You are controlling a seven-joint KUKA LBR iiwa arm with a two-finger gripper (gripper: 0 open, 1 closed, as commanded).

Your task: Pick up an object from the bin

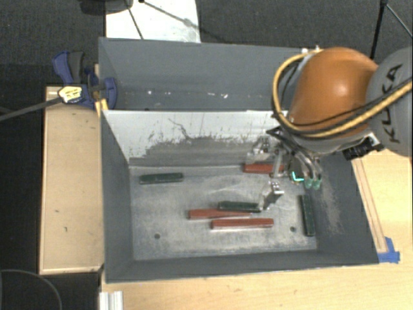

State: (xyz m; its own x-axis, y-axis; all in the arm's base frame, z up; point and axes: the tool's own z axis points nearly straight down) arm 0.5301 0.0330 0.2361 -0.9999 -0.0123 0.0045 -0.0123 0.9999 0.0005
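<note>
- While the gripper (273,194) hangs right of centre, I see the bin's (193,70) right wall near at 3 o'clock and bare floor toward 10.
- A dark green stick (237,206) lies just beside it at 8 o'clock.
- Spread or closed, I cannot tell.

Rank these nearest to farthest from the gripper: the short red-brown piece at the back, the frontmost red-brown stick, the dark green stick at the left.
1. Short red-brown piece, at the back, right beside the gripper.
2. Frontmost red-brown stick, front centre.
3. Dark green stick, far left of the bin.
</note>
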